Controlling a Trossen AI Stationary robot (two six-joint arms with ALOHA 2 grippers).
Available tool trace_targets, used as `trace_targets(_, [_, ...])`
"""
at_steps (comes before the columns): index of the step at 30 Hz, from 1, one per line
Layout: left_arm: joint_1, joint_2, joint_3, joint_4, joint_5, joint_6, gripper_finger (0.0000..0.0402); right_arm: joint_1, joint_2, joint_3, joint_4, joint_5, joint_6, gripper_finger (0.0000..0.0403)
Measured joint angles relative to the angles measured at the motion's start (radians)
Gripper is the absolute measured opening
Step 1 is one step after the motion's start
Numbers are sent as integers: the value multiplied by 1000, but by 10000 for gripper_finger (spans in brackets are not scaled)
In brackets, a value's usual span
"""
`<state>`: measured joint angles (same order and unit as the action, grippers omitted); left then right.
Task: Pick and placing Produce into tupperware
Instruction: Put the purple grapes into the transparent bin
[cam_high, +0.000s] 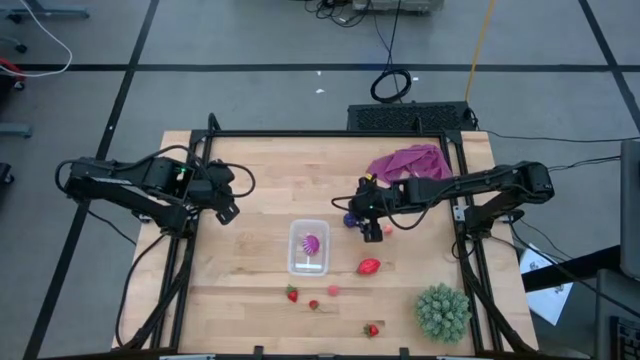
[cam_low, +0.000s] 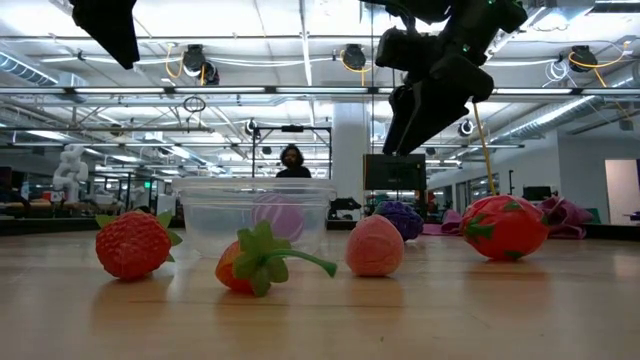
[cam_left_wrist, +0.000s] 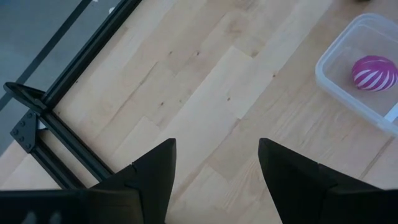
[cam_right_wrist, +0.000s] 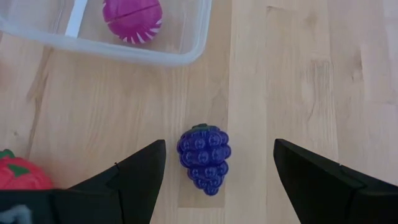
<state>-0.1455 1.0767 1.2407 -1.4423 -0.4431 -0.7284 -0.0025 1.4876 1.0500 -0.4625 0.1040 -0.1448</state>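
The clear tupperware (cam_high: 308, 262) stands mid-table with a purple-pink round piece (cam_high: 310, 243) resting on its floor. A purple grape bunch (cam_right_wrist: 204, 158) lies on its side on the wood just right of the tupperware. My right gripper (cam_right_wrist: 219, 148) hangs open above the bunch, one finger on either side and not touching it; the low view shows this gripper (cam_low: 425, 100) well above the table. A larger red piece (cam_high: 369, 266) and small strawberries (cam_high: 292, 294) lie nearer the front edge. My left gripper (cam_left_wrist: 217, 144) waits open over bare wood at the table's left.
A spiky green ball plant (cam_high: 443, 310) sits at the front right corner. A purple-pink cloth (cam_high: 410, 162) lies at the back right. A pale pink piece (cam_low: 375, 246) lies among the strawberries. A black frame (cam_high: 200, 160) borders the table. A person stands far behind.
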Motion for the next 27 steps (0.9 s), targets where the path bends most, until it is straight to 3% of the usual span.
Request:
trace_targets(21, [0, 0, 0, 2, 0, 0, 232, 7, 0, 0, -22, 46, -15, 301])
trace_targets(27, [0, 0, 0, 2, 0, 8, 232, 7, 0, 0, -19, 49, 81, 293])
